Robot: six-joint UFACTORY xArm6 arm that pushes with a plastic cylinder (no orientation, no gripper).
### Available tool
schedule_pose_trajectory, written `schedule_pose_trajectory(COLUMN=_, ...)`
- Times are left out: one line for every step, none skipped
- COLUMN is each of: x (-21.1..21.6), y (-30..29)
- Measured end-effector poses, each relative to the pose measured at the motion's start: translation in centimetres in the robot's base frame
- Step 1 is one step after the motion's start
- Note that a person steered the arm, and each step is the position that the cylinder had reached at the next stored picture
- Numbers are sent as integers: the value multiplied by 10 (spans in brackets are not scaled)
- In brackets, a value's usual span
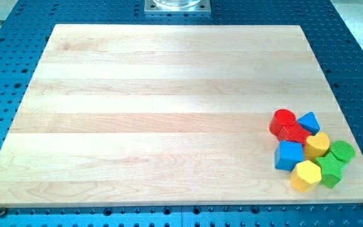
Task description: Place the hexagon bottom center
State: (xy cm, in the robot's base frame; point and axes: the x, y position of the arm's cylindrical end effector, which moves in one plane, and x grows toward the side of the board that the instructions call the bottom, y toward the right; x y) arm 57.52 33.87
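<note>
Yellow hexagon [305,175], clustered blocks, tip unseen

Arm out of view, tip unseen

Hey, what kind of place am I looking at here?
Probably a robotics lab bench: a wooden board lies on a blue perforated table, with small coloured blocks clustered at the view's lower right. My tip isn't visible.

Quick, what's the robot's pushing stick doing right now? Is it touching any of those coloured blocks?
My tip: not in view, so it cannot be told whether it touches any block.
</note>
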Motion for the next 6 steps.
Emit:
schedule_pose_trajectory(x=40, y=-28)
schedule_pose_trajectory(x=42, y=-73)
schedule_pose_trajectory(x=42, y=-137)
schedule_pose_trajectory(x=31, y=-171)
schedule_pose_trajectory(x=16, y=-241)
schedule_pose_trajectory(x=-20, y=-237)
